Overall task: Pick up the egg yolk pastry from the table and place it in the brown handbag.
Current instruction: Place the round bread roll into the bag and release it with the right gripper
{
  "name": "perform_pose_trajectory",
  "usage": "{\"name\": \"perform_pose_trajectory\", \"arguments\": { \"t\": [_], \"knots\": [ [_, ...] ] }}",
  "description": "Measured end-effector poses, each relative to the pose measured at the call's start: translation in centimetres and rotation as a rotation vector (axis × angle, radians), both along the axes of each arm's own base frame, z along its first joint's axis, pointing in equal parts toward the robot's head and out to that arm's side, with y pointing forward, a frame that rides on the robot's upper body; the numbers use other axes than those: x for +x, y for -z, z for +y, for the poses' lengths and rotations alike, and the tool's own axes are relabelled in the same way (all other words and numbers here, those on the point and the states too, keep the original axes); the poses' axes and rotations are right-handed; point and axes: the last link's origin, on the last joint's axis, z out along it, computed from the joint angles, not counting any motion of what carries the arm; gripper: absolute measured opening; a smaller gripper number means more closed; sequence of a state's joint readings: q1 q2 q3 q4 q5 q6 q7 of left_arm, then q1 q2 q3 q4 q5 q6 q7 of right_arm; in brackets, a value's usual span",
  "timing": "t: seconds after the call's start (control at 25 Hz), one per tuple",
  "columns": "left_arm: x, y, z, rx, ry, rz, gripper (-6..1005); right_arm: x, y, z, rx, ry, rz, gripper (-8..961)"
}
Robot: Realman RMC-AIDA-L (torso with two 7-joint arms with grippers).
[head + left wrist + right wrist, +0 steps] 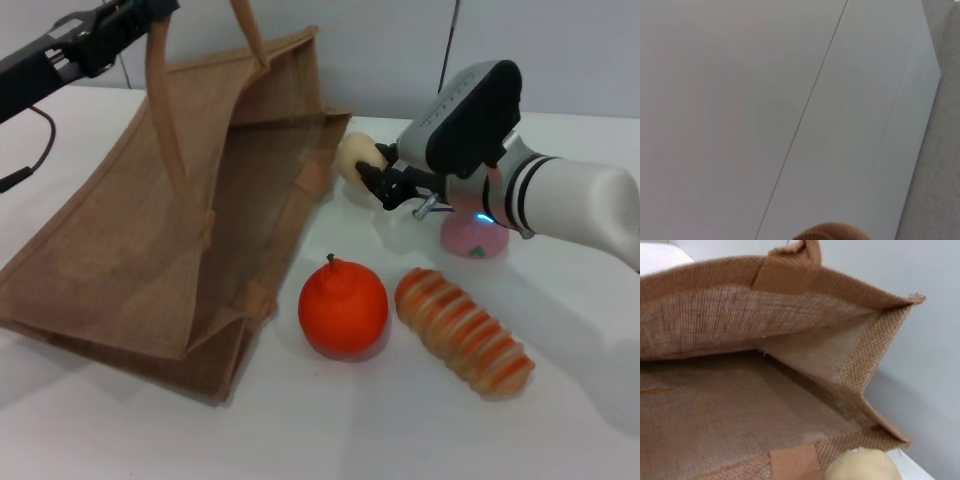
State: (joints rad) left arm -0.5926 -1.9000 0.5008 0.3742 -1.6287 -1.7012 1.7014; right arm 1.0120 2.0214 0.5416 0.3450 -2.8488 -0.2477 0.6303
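The brown handbag (190, 230) lies tilted on the white table with its mouth open toward the right. My left gripper (150, 12) at the top left is shut on one loop handle (165, 130) and holds it up; a bit of that handle shows in the left wrist view (830, 232). My right gripper (378, 178) is shut on the pale egg yolk pastry (355, 160) and holds it just outside the bag's mouth, by its right edge. The right wrist view looks into the bag's inside (740, 405), with the pastry (865, 465) at the edge of the picture.
An orange fruit (343, 305) sits in front of the bag's mouth. An orange-striped elongated bread (465, 332) lies to its right. A pink bun (475, 238) sits under my right wrist. A black cable (40, 140) hangs at the far left.
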Motion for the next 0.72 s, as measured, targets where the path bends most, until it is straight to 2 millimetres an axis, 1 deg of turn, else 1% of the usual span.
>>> {"name": "perform_pose_trajectory", "arguments": {
  "t": [0.2, 0.4, 0.56, 0.64, 0.72],
  "knots": [
    [-0.5, -0.4, -0.2, 0.007, -0.015, 0.001, 130, 0.3, -0.8, -0.4, -0.021, -0.030, 0.076, 288],
    [-0.8, -0.7, -0.3, 0.009, -0.024, -0.005, 130, -0.2, -1.2, -2.0, -0.120, -0.131, 0.168, 278],
    [-0.6, -0.8, -0.3, 0.008, -0.015, -0.008, 130, -0.9, -1.0, -3.1, -0.219, -0.191, 0.202, 272],
    [-0.4, -0.8, -0.2, 0.005, -0.010, -0.011, 130, -1.5, -0.6, -3.2, -0.237, -0.210, 0.198, 271],
    [-0.1, -0.8, -0.1, 0.000, 0.000, -0.015, 130, -2.2, 0.3, -3.5, -0.258, -0.232, 0.181, 271]
  ]
}}
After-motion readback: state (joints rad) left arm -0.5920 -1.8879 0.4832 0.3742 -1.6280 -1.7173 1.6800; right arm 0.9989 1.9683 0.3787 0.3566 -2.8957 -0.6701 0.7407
